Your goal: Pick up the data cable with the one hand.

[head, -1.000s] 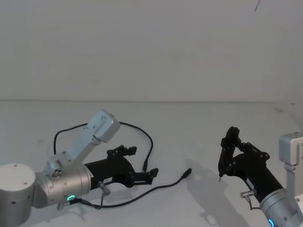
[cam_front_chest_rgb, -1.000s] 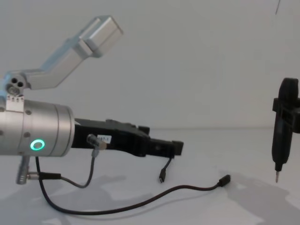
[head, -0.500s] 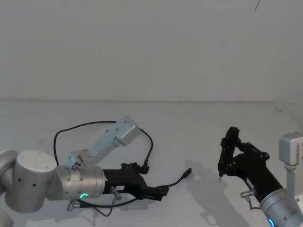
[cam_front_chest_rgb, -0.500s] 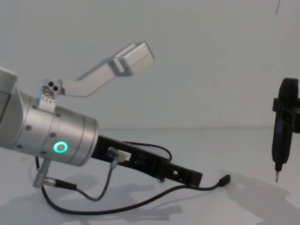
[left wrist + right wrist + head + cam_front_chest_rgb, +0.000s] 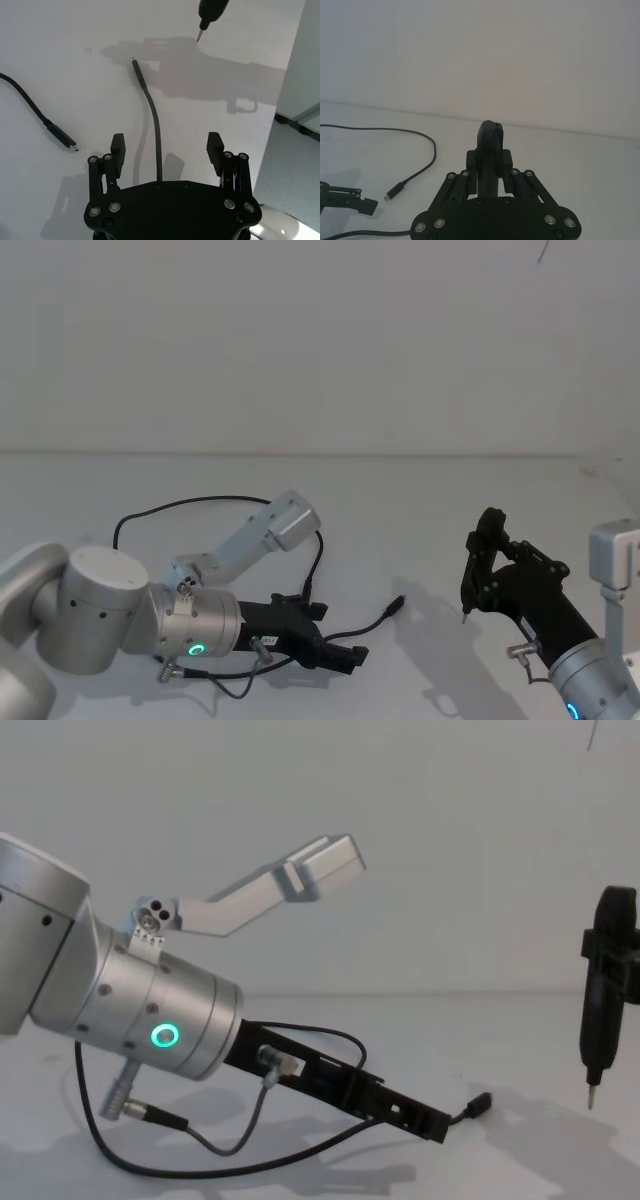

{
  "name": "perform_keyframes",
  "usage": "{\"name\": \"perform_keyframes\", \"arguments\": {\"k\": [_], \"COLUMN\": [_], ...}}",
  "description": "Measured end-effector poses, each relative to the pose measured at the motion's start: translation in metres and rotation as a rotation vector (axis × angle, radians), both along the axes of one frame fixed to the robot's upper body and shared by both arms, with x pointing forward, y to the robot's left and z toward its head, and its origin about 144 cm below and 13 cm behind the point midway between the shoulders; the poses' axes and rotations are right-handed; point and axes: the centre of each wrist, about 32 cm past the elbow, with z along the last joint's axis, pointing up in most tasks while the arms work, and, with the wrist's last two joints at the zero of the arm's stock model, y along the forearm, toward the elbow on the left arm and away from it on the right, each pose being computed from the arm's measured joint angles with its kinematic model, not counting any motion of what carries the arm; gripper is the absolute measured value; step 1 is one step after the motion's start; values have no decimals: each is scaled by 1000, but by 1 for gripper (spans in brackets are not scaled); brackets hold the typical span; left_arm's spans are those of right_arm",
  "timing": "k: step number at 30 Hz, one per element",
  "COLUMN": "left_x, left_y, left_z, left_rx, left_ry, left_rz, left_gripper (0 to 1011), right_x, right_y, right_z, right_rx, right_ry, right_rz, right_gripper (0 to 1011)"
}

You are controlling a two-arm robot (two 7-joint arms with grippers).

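Two spread fingers (image 5: 117, 145) of left gripper (image 5: 166, 142) straddling data cable (image 5: 152, 112), right gripper (image 5: 489, 165) pinching tool (image 5: 491, 132)

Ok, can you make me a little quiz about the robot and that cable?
1. True or false: the left claw is shut on the data cable.
2. What does the right claw hold? A: a slim black tool with a metal tip. B: a cable plug. C: nothing.
3. How many ends of the data cable can you count in the left wrist view?
Key: 1. False: it is open, and the cable runs between its fingers. 2. A. 3. Two.
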Motion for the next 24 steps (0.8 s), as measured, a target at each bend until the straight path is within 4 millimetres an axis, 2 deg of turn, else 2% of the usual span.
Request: {"name": "perform_keyframes", "arguments": {"k": [8, 14, 15, 18, 22, 23, 24], "left_x": [2, 4, 4, 4, 4, 4, 5], "left_y": [-4, -6, -6, -7, -7, -7, -7], "left_z": [0, 1, 1, 1, 1, 1, 1], "left_rx": [13, 19, 20, 22, 23, 23, 24], "left_ry": [11, 17, 17, 19, 21, 21, 21], "left_rz": [-6, -8, -8, -9, -10, -10, -10], "left_gripper": [850, 645, 645, 509, 400, 339, 339], "right_x": [0, 0, 0, 0, 0, 0, 0], "right_y": [0, 0, 0, 0, 0, 0, 0], "right_z": [0, 0, 0, 0, 0, 0, 0], "right_rx": [0, 0, 0, 0, 0, 0, 0], "right_ry": [0, 0, 0, 0, 0, 0, 0], "right_rz": [0, 0, 0, 0, 0, 0, 0], "right_gripper": [279, 279, 279, 279, 279, 279, 279]}}
